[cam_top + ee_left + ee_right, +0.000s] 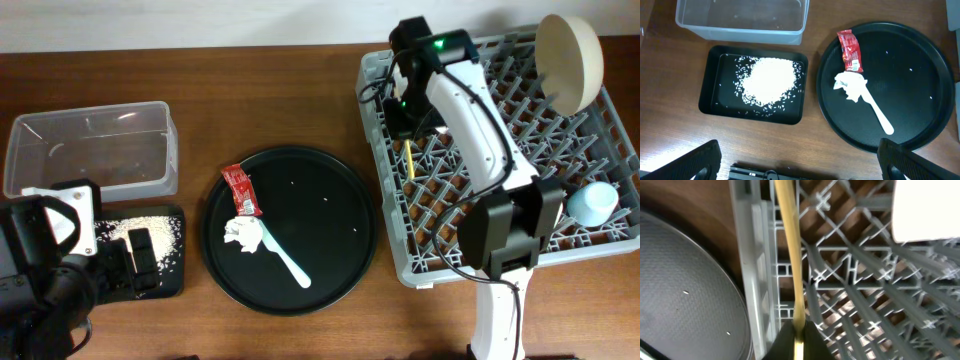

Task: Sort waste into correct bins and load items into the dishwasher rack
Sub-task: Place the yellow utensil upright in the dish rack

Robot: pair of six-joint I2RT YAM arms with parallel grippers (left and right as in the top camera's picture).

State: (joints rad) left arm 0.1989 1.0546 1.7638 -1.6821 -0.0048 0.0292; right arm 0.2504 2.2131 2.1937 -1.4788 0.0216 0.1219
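Observation:
My right gripper [408, 132] [797, 342] is shut on the slim yellow utensil [409, 160] [791, 255], held over the left edge of the grey dishwasher rack [600, 150] [865, 295]. A cream plate-bowl [570, 60] stands on edge in the rack, with a light blue cup [597, 203] there too. My left gripper [140, 262] [800, 170] is open and empty above the table, near the shallow black tray [707, 90] that holds rice [767, 80]. The red sauce packet [850, 50] and tissue wad [850, 86] lie on the round tray. The clear tub [740, 22] is empty.
The large round black tray [330, 210] [920, 100] sits between the bins and the rack, with a white spoon [879, 115] and a few stray rice grains on it. A blurred white shape [925, 207] shows over the rack in the right wrist view.

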